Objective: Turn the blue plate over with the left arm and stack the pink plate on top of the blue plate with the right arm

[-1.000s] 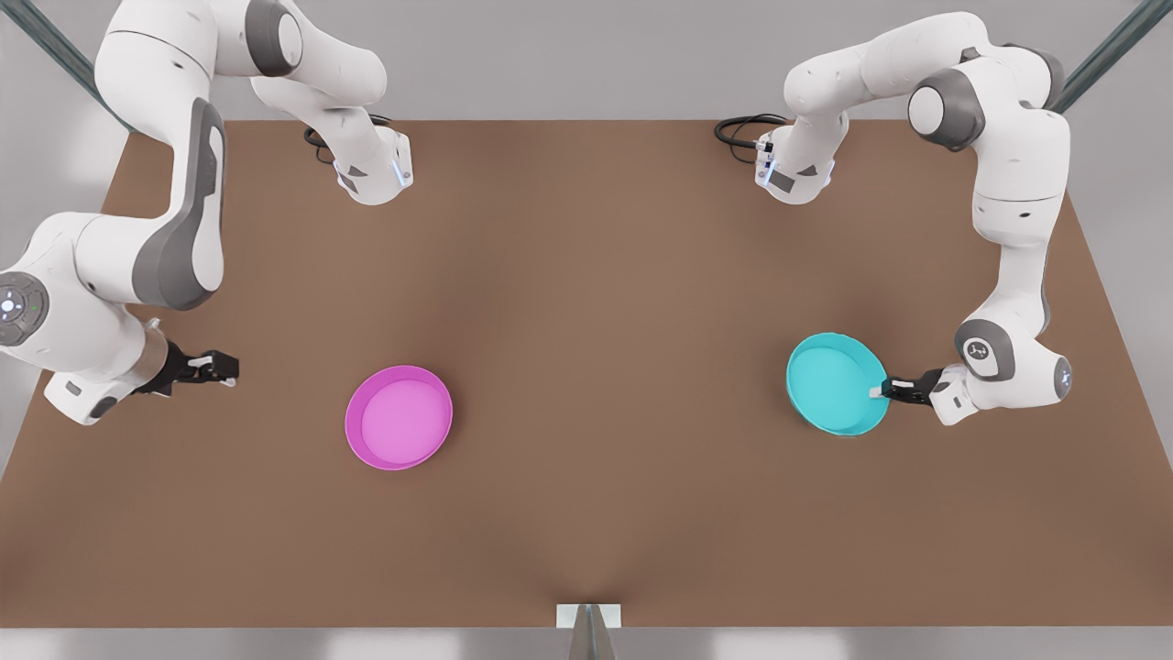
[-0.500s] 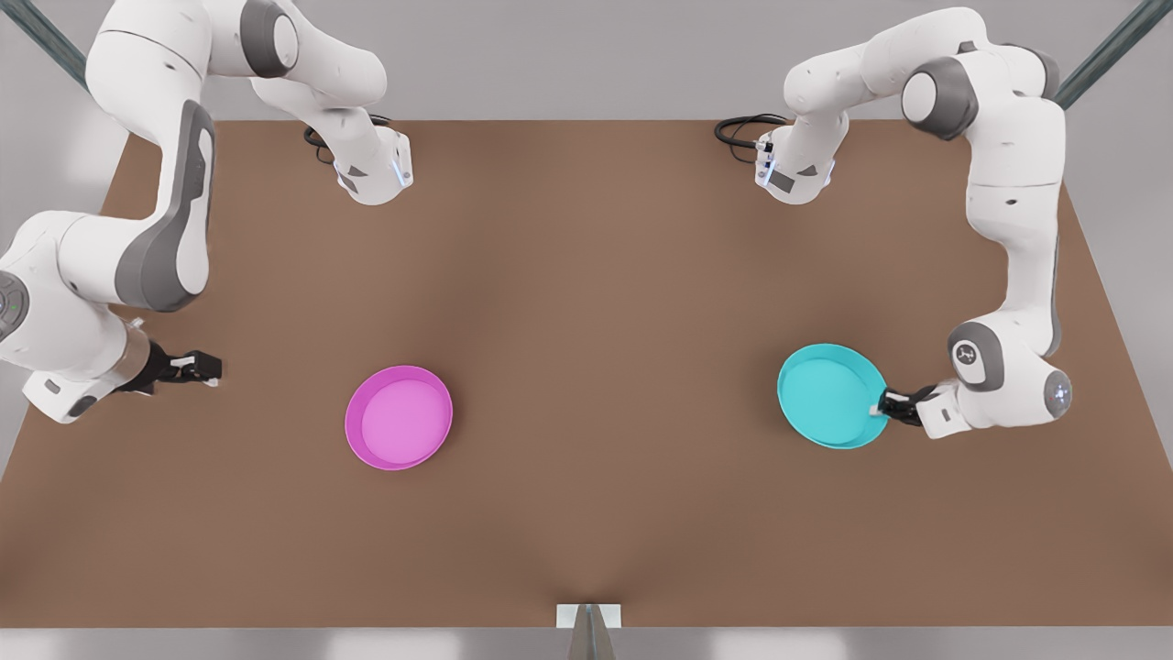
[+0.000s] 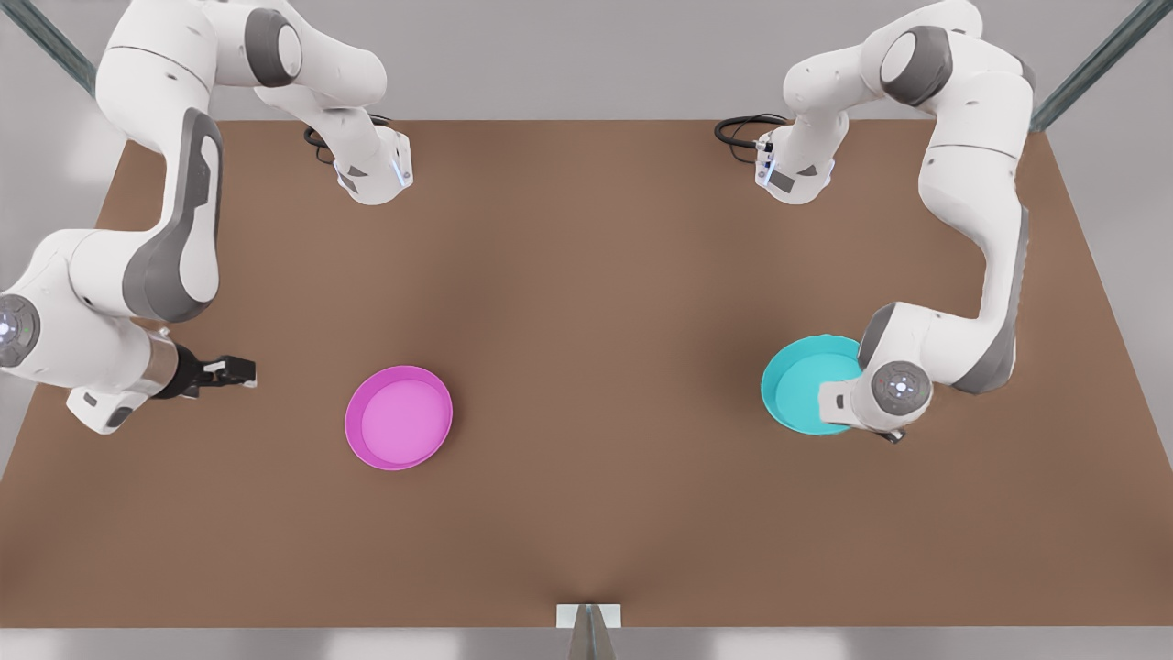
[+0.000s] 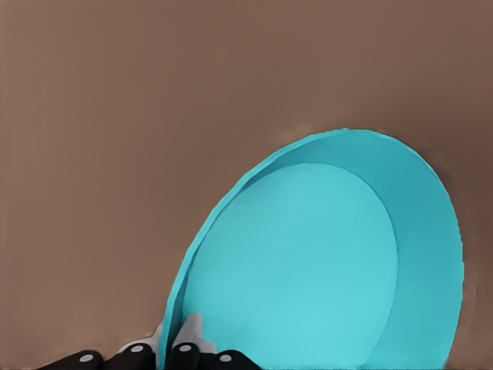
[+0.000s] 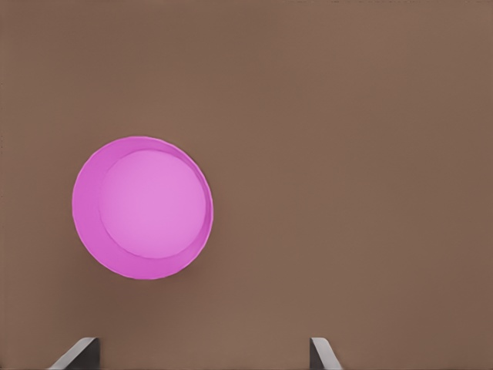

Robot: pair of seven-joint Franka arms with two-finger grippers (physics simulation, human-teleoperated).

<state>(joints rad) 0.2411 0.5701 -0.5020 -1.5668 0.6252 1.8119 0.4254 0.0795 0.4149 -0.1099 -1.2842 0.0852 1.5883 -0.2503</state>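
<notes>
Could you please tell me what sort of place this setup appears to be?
Probably a simulated robot test bench: a bare brown tabletop, two white jointed arms mounted at its far edge, and just a round pink plate and round cyan plate.

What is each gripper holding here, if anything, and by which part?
The left gripper pinches the blue plate by its rim. The right gripper is open and holds nothing, waiting apart from the pink plate.

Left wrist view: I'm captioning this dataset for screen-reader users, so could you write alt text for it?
The left gripper is shut on the rim of the blue plate, which is tilted up off the brown table with its hollow inside facing the camera. Bare tabletop lies beyond the plate.
</notes>
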